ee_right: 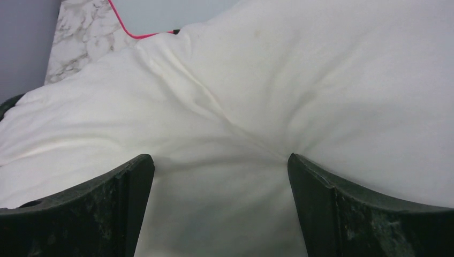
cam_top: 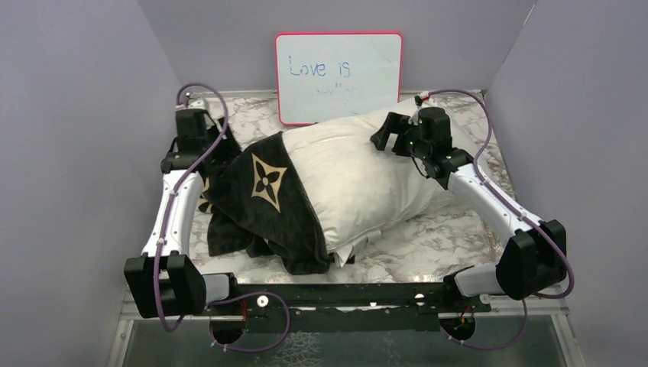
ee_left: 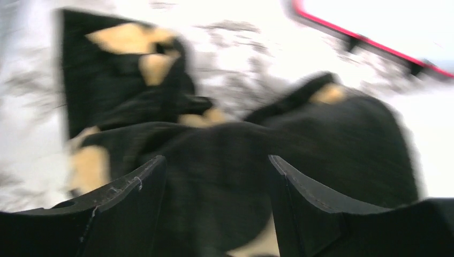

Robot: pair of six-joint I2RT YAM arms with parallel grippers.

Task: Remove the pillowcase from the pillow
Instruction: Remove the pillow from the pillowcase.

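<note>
The pillowcase (cam_top: 264, 191) is a black, velvety sleeve printed in tan. One large four-petal flower inside a pointed star shows on its upper face. It covers only the left end of the pillow (cam_top: 359, 176). The rest is slack and bunched in dark folds on the marbled counter (cam_top: 451, 237), to the left of the pillow and toward the near edge.

The pillow is plump, plain white and creased. Most of it is bare, and it lies at a slant across the middle of the counter. Its far corner is just in front of a pink-framed whiteboard (cam_top: 338, 76) with blue writing that stands at the back wall.

The left pincer (ee_left: 217, 160) is over the far left part of the heaped pillowcase. Its fingers are spread, with black cloth and tan patches below and between them. The left wrist view is blurred, so I cannot tell whether the cloth touches either finger.

The right pincer (ee_right: 220, 158) is over the bare far right part of the pillow with its fingers spread wide. The white fabric below them is drawn into a puckered dimple with creases running out from it, and nothing is pinched between the fingers.
</note>
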